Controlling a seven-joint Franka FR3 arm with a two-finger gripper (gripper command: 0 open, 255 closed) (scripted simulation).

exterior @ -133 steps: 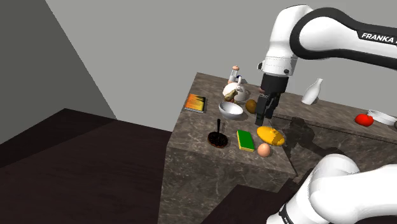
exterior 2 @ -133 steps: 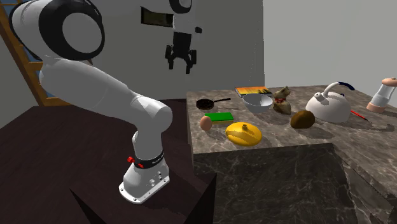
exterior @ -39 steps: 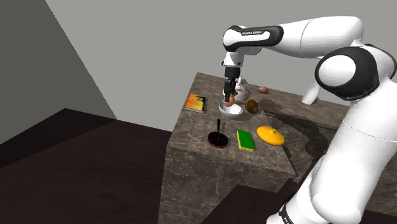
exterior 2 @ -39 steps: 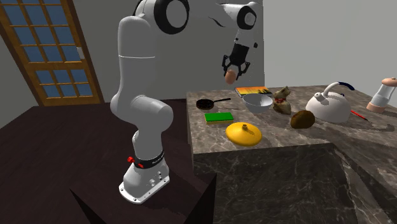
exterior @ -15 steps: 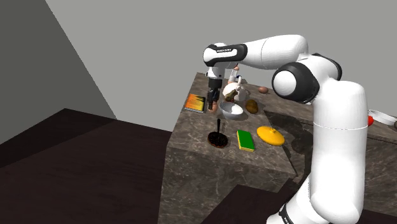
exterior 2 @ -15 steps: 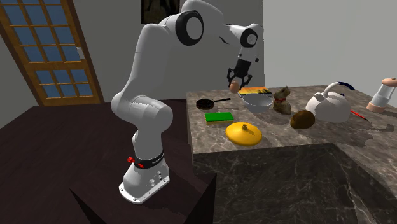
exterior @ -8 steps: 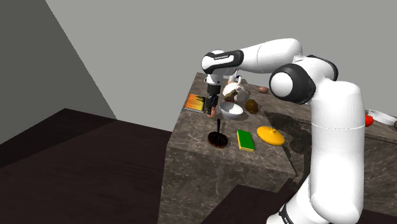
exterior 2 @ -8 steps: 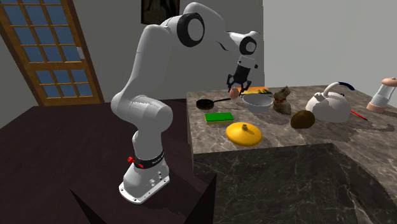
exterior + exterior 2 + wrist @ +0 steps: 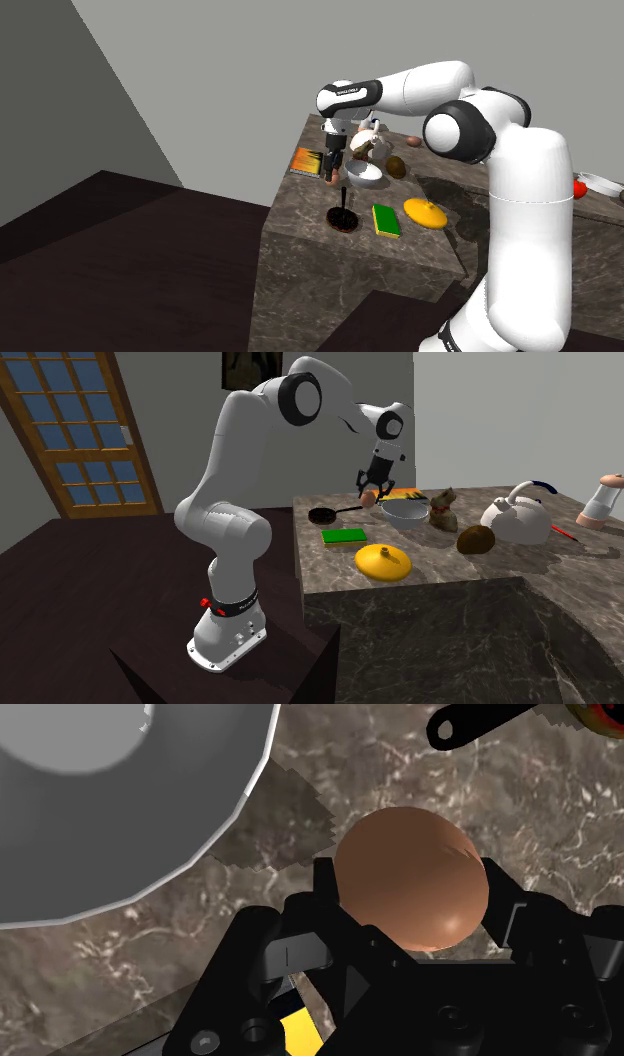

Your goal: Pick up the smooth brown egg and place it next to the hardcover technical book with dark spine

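Observation:
A smooth brown egg (image 9: 410, 874) sits clasped between the two black fingers of my gripper (image 9: 418, 904), which is shut on it. In the shoulder view the gripper (image 9: 333, 170) holds the egg (image 9: 332, 179) low over the marble counter, between the orange-covered book (image 9: 308, 161) and the grey bowl (image 9: 364, 172). In the second exterior view the egg (image 9: 369, 498) hangs just beside the book (image 9: 398, 494), at the counter's far edge. Whether the egg touches the counter I cannot tell.
Close by are the bowl (image 9: 120, 804) and a small black pan (image 9: 342, 218) whose handle (image 9: 480, 719) lies just beyond the egg. A green sponge (image 9: 345, 536), yellow lid (image 9: 385, 561), brown lump (image 9: 476, 539), figurine (image 9: 443, 510) and white kettle (image 9: 516, 517) stand further along.
Over the last second the gripper came down and towards the book with the egg. In the last half second it has hardly moved.

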